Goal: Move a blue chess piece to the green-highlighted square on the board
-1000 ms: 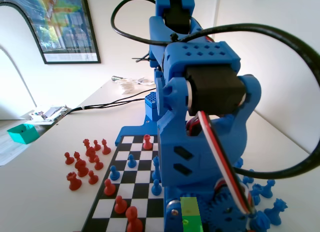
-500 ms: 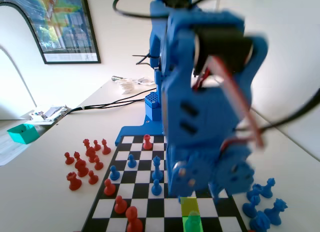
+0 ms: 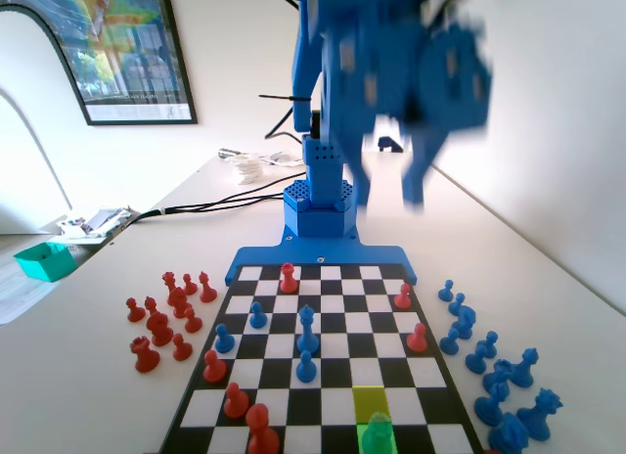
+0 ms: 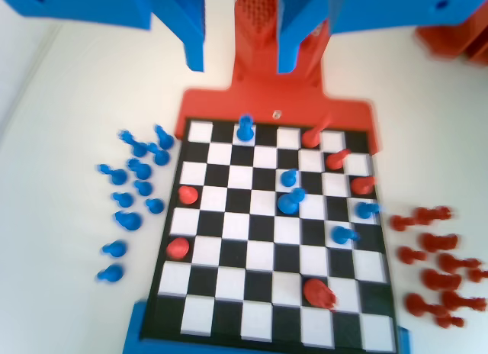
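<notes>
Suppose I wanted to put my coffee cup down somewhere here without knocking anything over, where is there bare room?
Bare tabletop lies in the fixed view's left foreground, between the red pieces beside the board and the teal tray. The far-right table is bare too. It is crowded along the board's sides: red pieces left, blue pieces right.

My blue plastic arm [image 3: 323,131] is showing a perforated block at its base, black cables trailing behind, and my tool [image 4: 242,33] is wearing two blue prongs.
</notes>
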